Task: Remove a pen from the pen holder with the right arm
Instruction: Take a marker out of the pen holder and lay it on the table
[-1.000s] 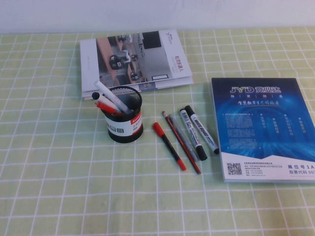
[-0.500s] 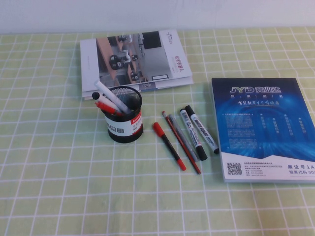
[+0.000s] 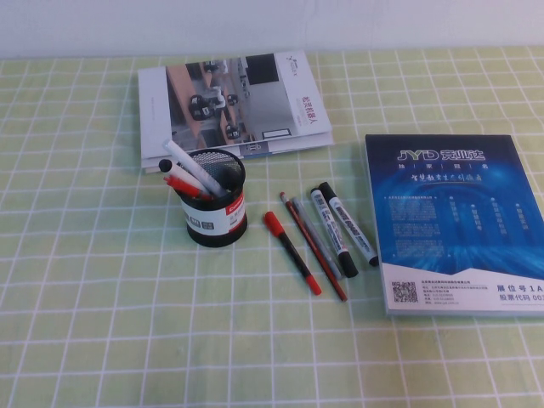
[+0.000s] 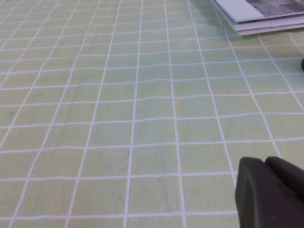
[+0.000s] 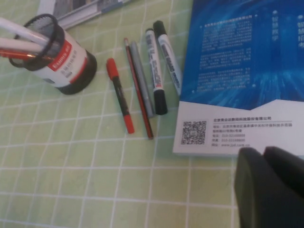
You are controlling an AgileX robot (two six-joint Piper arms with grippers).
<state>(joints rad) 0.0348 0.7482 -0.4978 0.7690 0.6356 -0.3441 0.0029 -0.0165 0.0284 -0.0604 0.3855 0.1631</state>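
Pen holder (image 3: 216, 200) upright on the checked cloth (image 3: 85, 297), well apart from both grippers.
I read the right gripper (image 5: 263, 154) as pinched closed with nothing in it, low by the near edge of the blue booklet (image 3: 455, 221). Past it, loose pens (image 3: 333, 233) lie side by side on the cloth between booklet and holder. The holder has several pens leaning toward the robot's left. Left gripper (image 4: 265, 164) hangs over bare cloth, with the brochures (image 3: 234, 106) farther off.

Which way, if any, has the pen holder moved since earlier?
No. The pen holder still stands just in front of the grey booklet. Left end effector hovers over bare cloth; right end effector by the blue booklet.
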